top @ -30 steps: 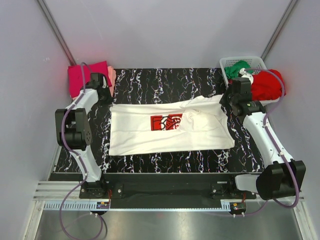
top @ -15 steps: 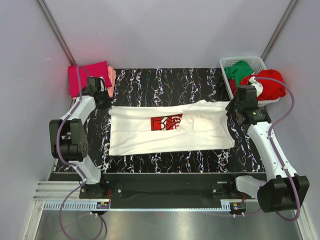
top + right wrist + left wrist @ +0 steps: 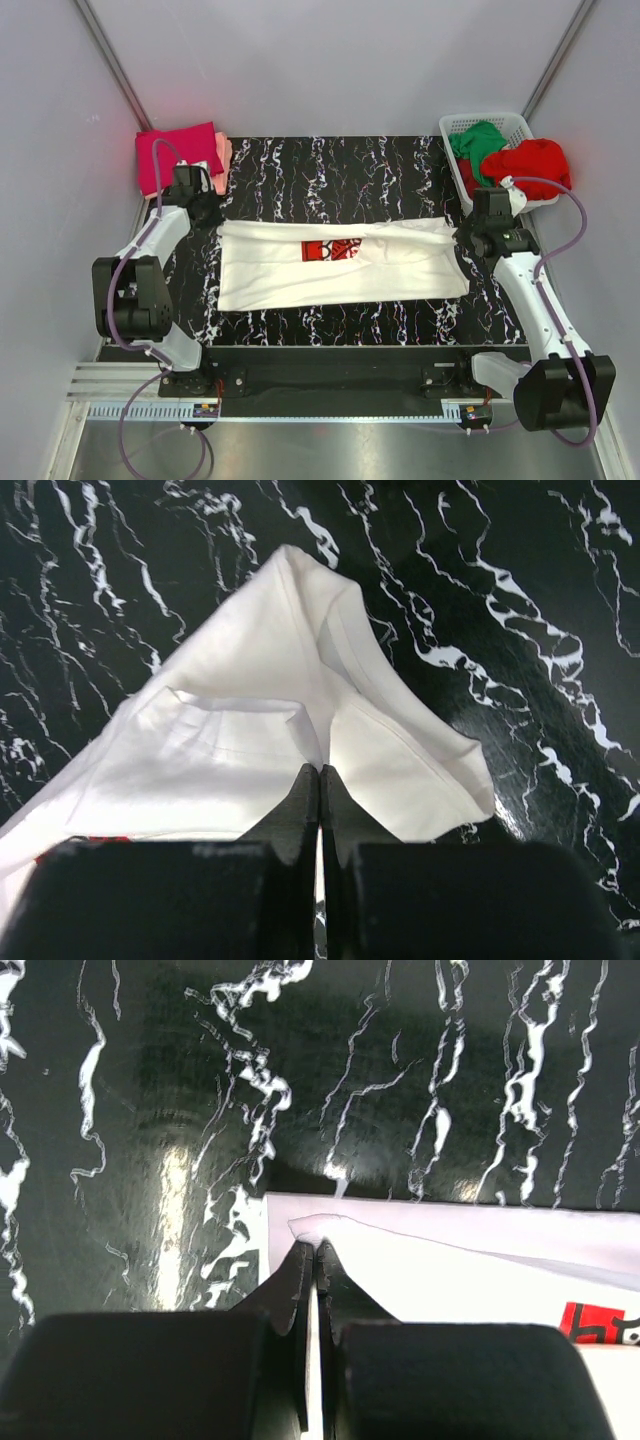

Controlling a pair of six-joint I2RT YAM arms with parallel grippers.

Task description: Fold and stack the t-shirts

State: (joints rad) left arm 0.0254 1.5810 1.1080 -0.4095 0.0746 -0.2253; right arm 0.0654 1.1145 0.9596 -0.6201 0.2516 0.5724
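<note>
The white t-shirt (image 3: 340, 270) with a red square print (image 3: 332, 249) lies spread across the black marbled table. Its far edge is folded over toward the near side, half covering the print. My left gripper (image 3: 207, 222) is shut on the shirt's far left corner (image 3: 312, 1230). My right gripper (image 3: 464, 232) is shut on a pinch of white cloth (image 3: 320, 742) at the shirt's far right edge. Folded magenta (image 3: 178, 155) and salmon-pink (image 3: 222, 150) shirts lie at the far left. A green shirt (image 3: 476, 140) and a red shirt (image 3: 528, 165) are in the basket.
The white slatted basket (image 3: 456, 126) stands at the far right corner, with the red shirt hanging over its right rim. The black marbled table (image 3: 330, 165) ends at a rail along the near edge. Grey walls enclose the left, right and back.
Both grippers have moved toward the near side, carrying the shirt's far edge with them. The fold now covers the upper part of the red print.
</note>
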